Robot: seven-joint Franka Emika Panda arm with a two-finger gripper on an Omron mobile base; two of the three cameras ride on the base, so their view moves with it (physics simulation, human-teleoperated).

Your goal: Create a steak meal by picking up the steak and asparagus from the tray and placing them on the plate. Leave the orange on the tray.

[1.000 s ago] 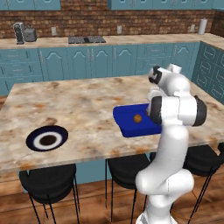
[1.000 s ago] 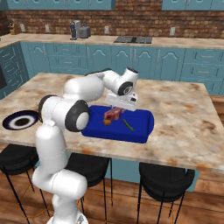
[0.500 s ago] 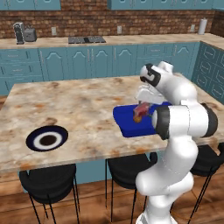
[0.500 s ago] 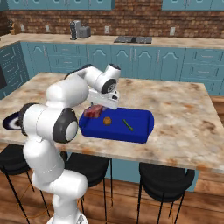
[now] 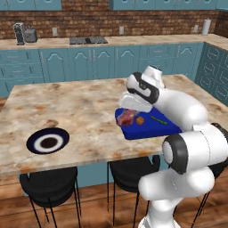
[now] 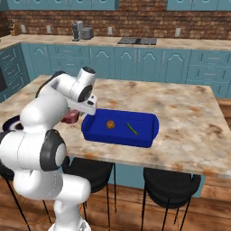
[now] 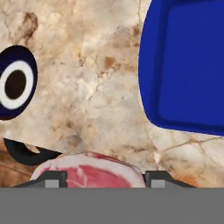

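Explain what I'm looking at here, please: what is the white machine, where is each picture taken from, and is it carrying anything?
It is a rendered kitchen. The white machine is a robot arm on a driving base, ending in a gripper with two fingers. Two pictures come from cameras on the base, behind the arm to its left and right, so they show one scene from two sides. The third comes from a camera on the hand, looking along the fingers. On the marble island lie a blue tray and a round plate, well apart. The tray holds the orange and the asparagus. The steak sits between the fingers, so they appear shut on it, lifted at the tray's edge nearest the plate. It looks to be on its way to the plate, which has no food on it yet.
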